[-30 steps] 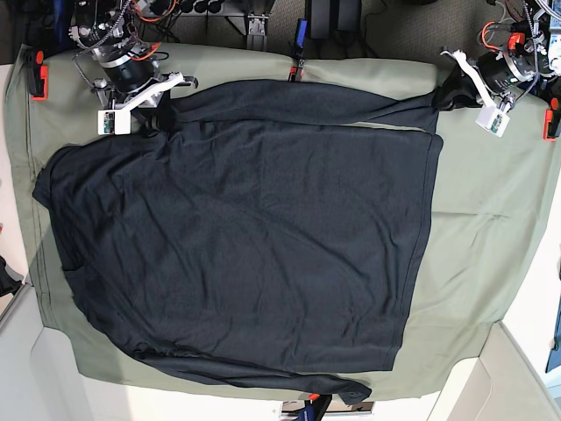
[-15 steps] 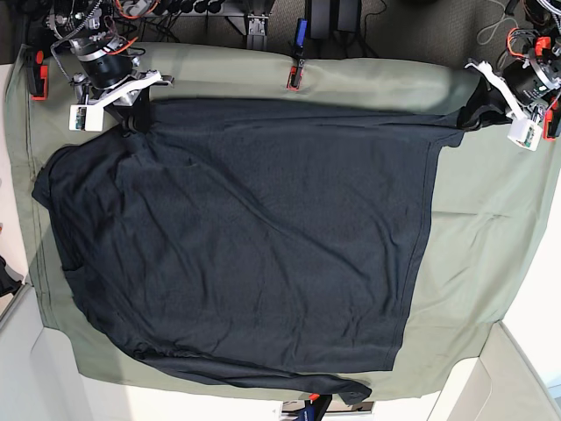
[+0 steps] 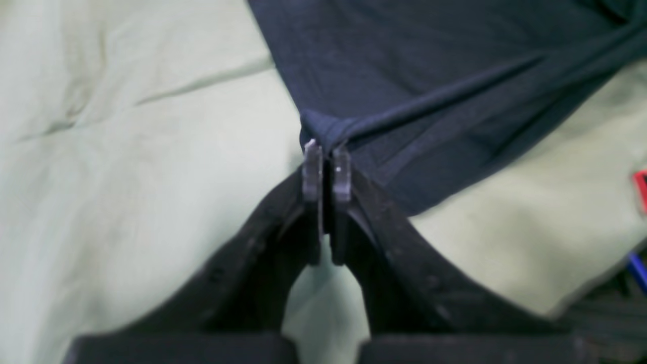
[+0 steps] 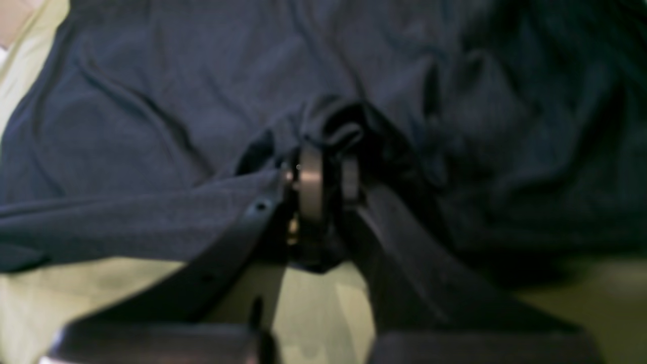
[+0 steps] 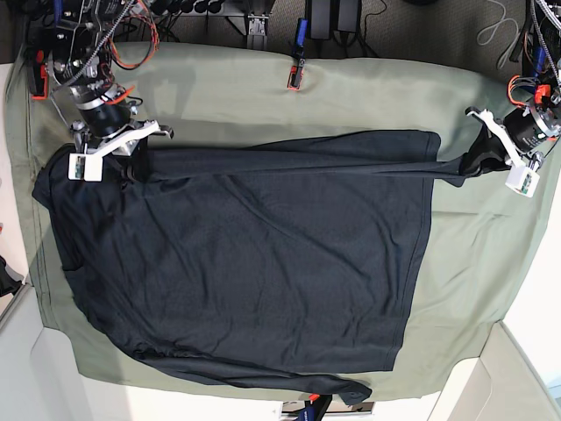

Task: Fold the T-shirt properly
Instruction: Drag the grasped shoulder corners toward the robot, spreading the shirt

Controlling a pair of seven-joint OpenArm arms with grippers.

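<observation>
The dark navy T-shirt (image 5: 237, 263) lies spread on the sage-green cloth (image 5: 368, 96), its far edge lifted and pulled taut into a fold between both arms. My left gripper (image 5: 478, 158) at the right of the base view is shut on a bunched corner of the T-shirt (image 3: 328, 131); its closed tips show in the left wrist view (image 3: 327, 169). My right gripper (image 5: 131, 158) at the left of the base view is shut on the shirt's other end (image 4: 338, 126), with its tips (image 4: 326, 182) buried in dark fabric. One long sleeve (image 5: 289, 379) lies along the near edge.
Red clamps (image 5: 294, 77) (image 5: 37, 79) hold the green cloth at the far edge. Cables and dark equipment (image 5: 324, 17) sit behind the table. White box walls (image 5: 517, 377) stand at the near right and near left corners.
Both grippers have carried the shirt's far edge toward the near side, folding it over the body. The right gripper moved left and nearer; the left gripper moved nearer at the right edge.
</observation>
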